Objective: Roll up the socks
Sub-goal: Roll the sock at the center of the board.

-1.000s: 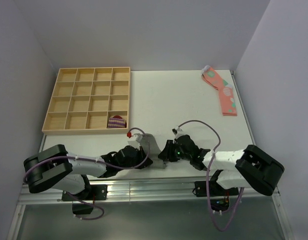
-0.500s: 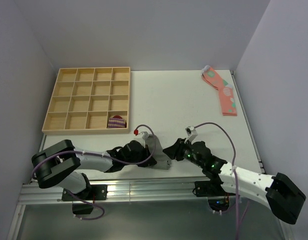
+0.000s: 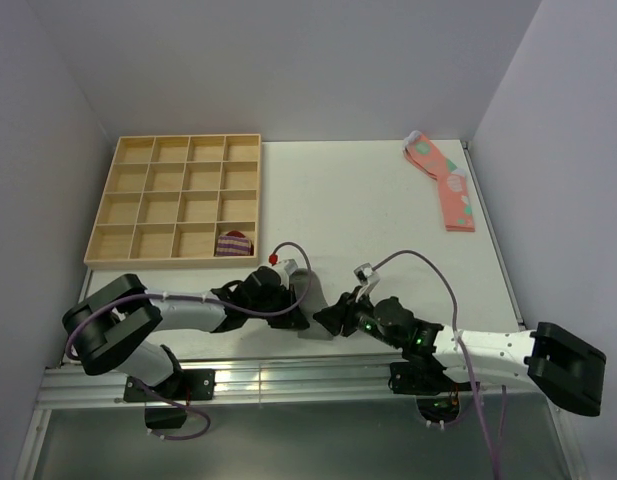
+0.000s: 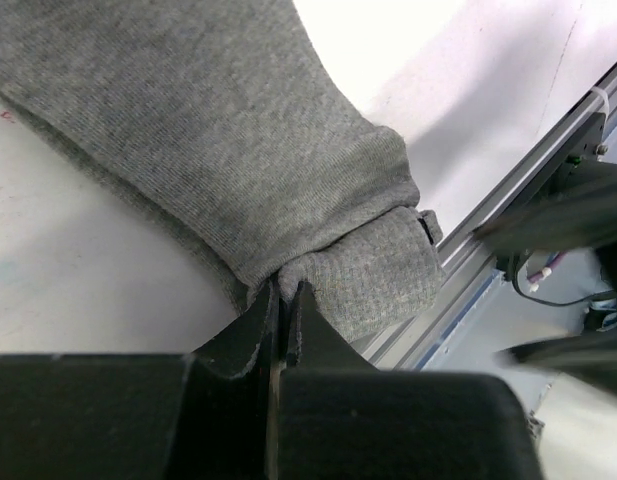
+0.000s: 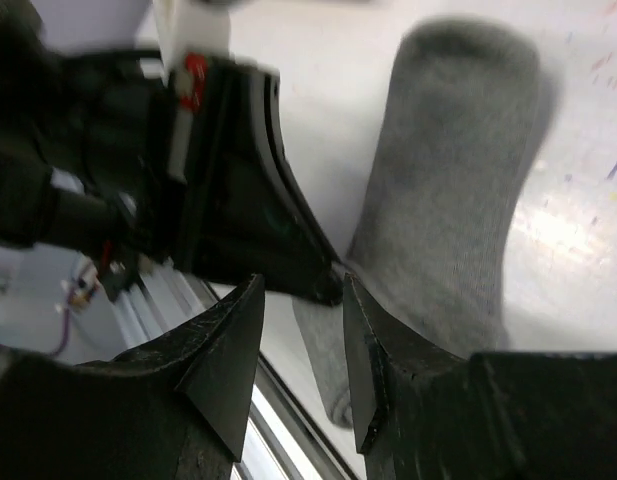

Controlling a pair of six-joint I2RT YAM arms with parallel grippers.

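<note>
Left gripper (image 4: 281, 297) is clamped shut on the grey sock (image 4: 218, 150). Its fingertips pinch a bunched fold of knit at the sock's near end, where the fabric doubles over into a small lump.

Right gripper (image 5: 300, 288) has its jaws apart with nothing between them. It is low over the table and faces the left gripper's tip, and its right finger is just beside the sock's edge.

The sock lies flat on the white table (image 3: 368, 220) at the near edge, centre, between the two grippers. The body of the sock runs away from the pinch point, with the rounded end furthest from the aluminium rail. In the top view only a grey strip (image 3: 310, 308) shows between the two arm heads.

- Wooden compartment tray (image 3: 174, 262): far left, well apart from the sock.
- Purple-striped bundle (image 3: 233, 243): in the tray's near-right cell.
- Pink spotted socks (image 3: 446, 185): flat by the far right corner.
</note>
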